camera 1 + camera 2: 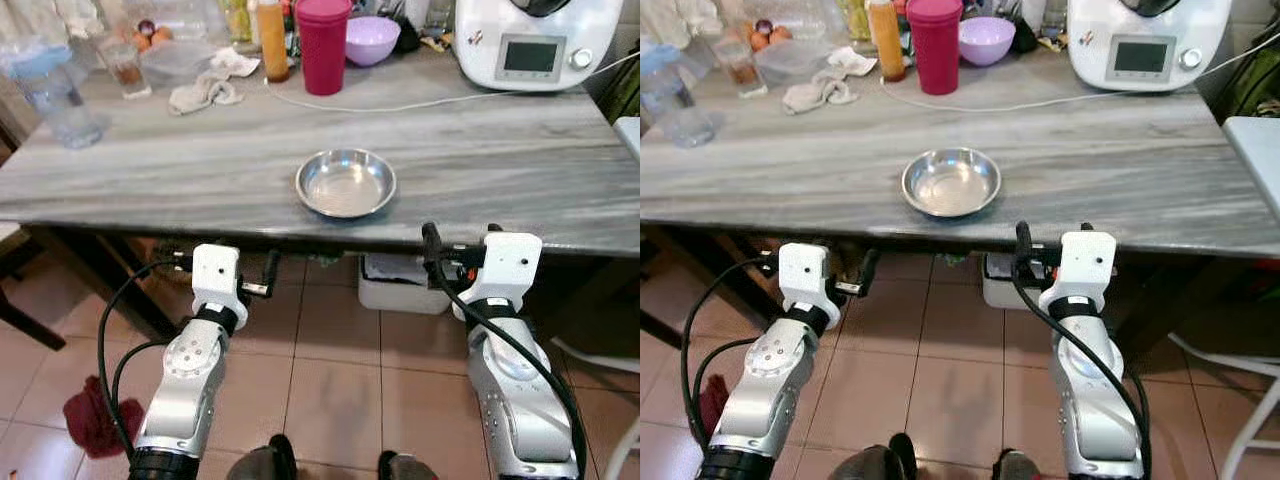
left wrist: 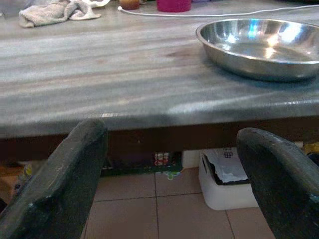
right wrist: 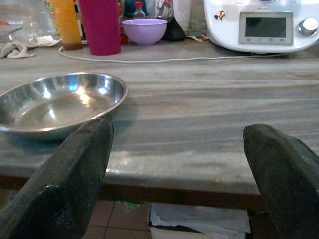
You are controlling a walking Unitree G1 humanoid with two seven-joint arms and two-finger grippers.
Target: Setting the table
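head views: a steel bowl (image 1: 345, 183) sits mid-frame near the grey table's (image 1: 520, 150) front edge, with a red cup (image 1: 323, 45) at upper centre. left wrist view: left gripper (image 2: 172, 184) spread wide, empty. right wrist view: right gripper (image 3: 177, 179) likewise gaping, empty.

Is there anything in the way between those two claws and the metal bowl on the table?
Nothing on the tabletop blocks it: the bowl sits alone near the front edge. Both the left gripper and right gripper hang open above the table's height, just in front of the edge, so the edge itself isn't in their way.
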